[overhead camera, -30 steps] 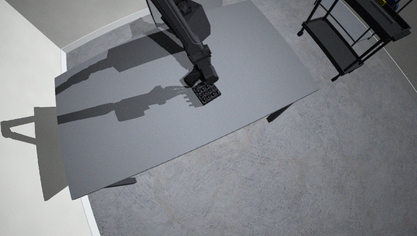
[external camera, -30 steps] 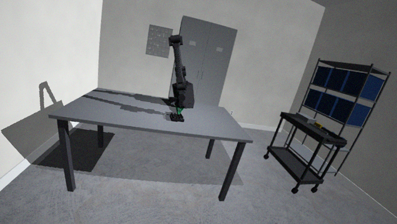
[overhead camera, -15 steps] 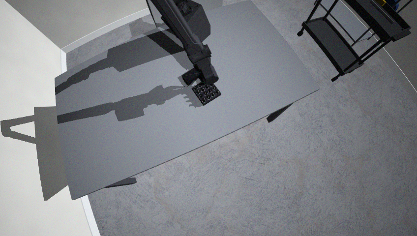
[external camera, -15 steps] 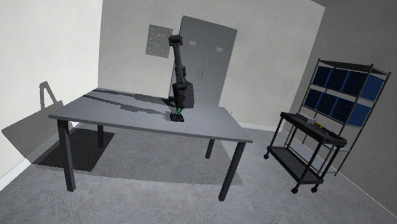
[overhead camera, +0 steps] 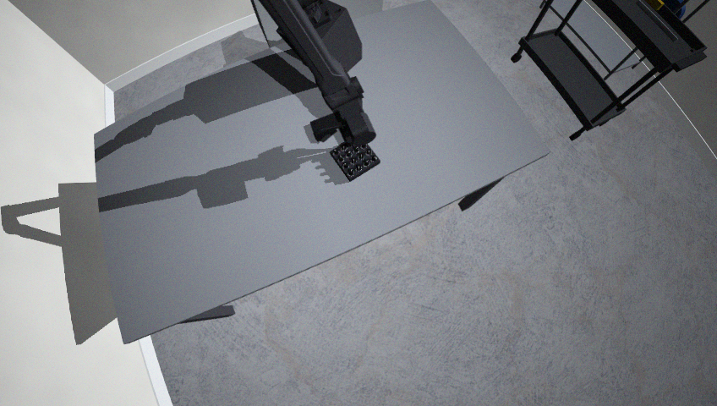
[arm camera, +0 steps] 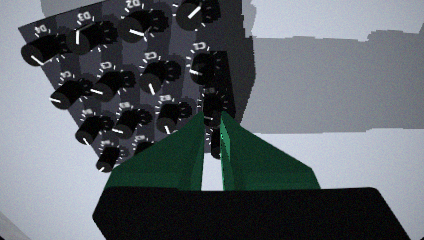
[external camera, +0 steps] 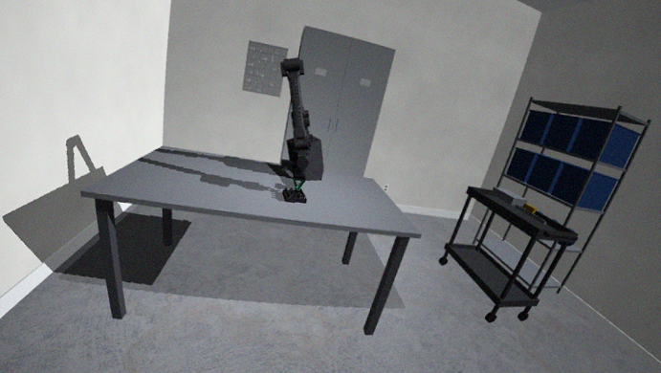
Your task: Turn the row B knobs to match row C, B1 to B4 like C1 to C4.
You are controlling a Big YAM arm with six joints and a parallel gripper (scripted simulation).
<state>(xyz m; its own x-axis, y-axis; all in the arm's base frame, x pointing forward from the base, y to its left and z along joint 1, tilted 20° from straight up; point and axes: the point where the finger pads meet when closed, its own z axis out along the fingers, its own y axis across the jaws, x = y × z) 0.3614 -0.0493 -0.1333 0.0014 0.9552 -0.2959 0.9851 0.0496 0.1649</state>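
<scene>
The knob box (overhead camera: 354, 161) is stood on its feet on the desk (overhead camera: 251, 251), about midway between the two long edges and somewhat toward the short edge that faces the cart (overhead camera: 568, 75). It is set within easy reach of the arm, which is bent steeply down over the box from the long edge where its base is mounted. The gripper (arm camera: 212, 116) is brought in from above so that a single knob can be pinched without the neighbours being disturbed. Its green fingers are drawn nearly together, with only a narrow slit left, and a knob is clamped between their tips. This knob is judged to be B1 (arm camera: 212, 104), since it lies in the same column as C1 (arm camera: 202, 67) and one row nearer the camera, although its printed name is hidden. Such a grip is presumably taken so that the knob can be turned by rotating the wrist until its line matches that of C1. The wrist view alone shows the white lines, the rings of marks and some printed names. In the top view the knobs are reduced to dark dots and the fingers are covered by the wrist. Only the exterior and top views show the box's place on the desk and the pose of the whole arm.
</scene>
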